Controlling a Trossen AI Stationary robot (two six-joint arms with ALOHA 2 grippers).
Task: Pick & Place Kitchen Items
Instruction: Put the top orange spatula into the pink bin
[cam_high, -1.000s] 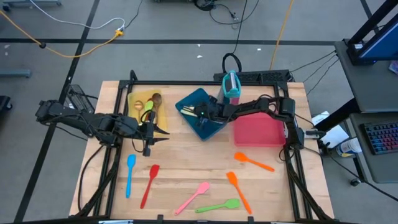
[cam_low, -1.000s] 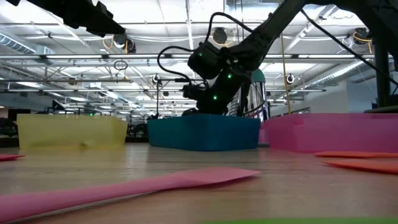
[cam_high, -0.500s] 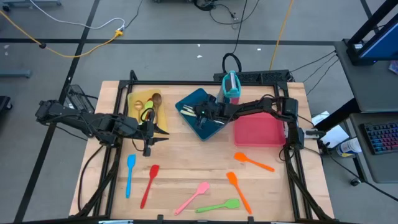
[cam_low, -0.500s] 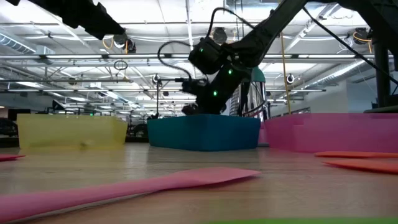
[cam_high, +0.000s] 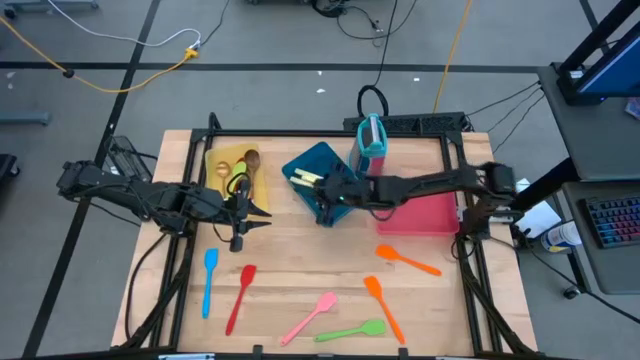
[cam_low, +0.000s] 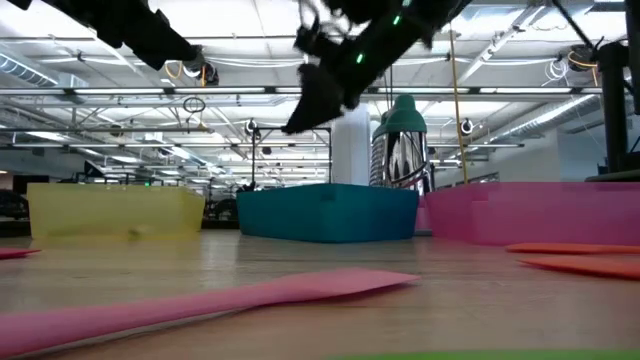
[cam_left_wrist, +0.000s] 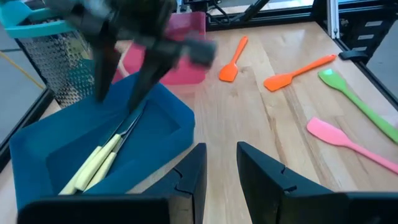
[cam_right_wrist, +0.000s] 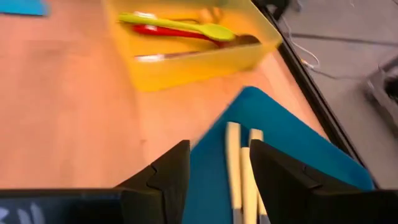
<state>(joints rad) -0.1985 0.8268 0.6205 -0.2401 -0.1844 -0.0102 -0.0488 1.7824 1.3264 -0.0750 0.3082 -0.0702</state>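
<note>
My right gripper (cam_high: 324, 203) hangs open and empty above the blue tray (cam_high: 312, 160); it also shows in the left wrist view (cam_left_wrist: 118, 93) and high in the low view (cam_low: 292, 126). Cream-handled knives (cam_right_wrist: 239, 168) lie flat in that tray. The yellow tray (cam_high: 215, 160) holds a green spoon (cam_right_wrist: 180, 25), a red utensil and a wooden spoon (cam_high: 251, 159). My left gripper (cam_high: 262, 212) waits open and empty between the yellow and blue trays. On the bare wood lie a blue spoon (cam_high: 209, 280), a red spatula (cam_high: 240, 295), a pink spatula (cam_high: 310, 318), a green spoon (cam_high: 352, 331) and two orange utensils (cam_high: 383, 305).
A pink-red tray (cam_high: 415, 212) stands to the right of the blue tray. The upright teal-handled grater (cam_high: 372, 140) stands at the far edge behind them. Loose utensils lie across the near half of the table, with bare wood between them and the trays.
My right gripper has risen out of the blue tray and come a little toward the table's near edge, its arm stretching out straighter from the right. The knives stay in the tray. My left arm has kept still.
</note>
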